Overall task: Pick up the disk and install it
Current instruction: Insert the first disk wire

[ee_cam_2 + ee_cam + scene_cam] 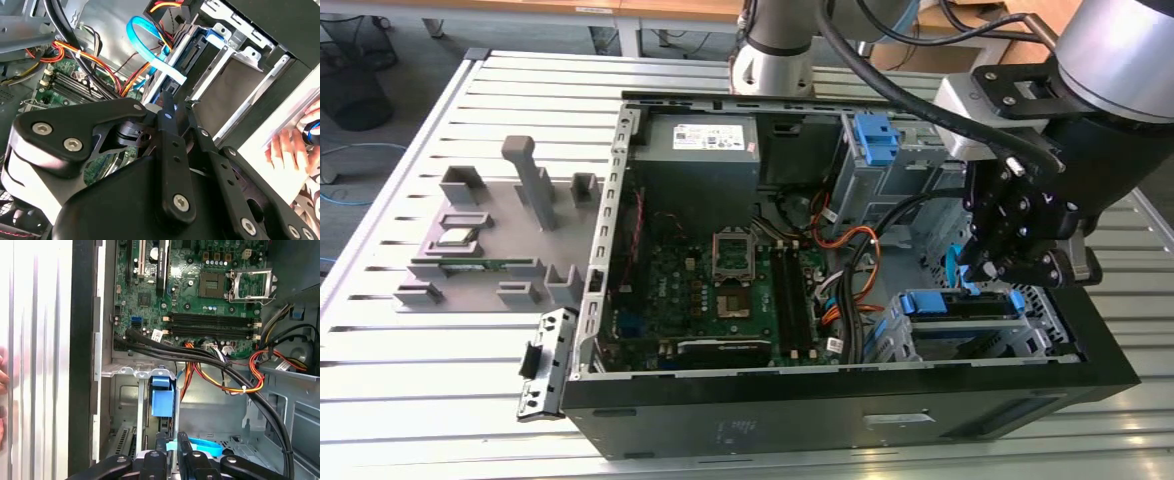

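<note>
A: The black gripper (172, 452) fills the foreground, fingers drawn narrow over the drive cage (1041, 330) of the open computer case (854, 400).

B: And the disk (967, 308)?

A: Directly beneath the fingertips, seated on its blue rails in the cage. Whether the fingers pinch it is unclear. Installation appears nearly complete.

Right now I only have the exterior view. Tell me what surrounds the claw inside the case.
Observer: In the first wrist view the black claw points at the blue plastic rail of the flat disk, inside the grey metal cage.
Operator: Report cables there.
Observer: A light-blue flat cable lies beside the claw.
Operator: Check outside the case.
Observer: In the second wrist view a person's hand rests on the white slatted table.
</note>
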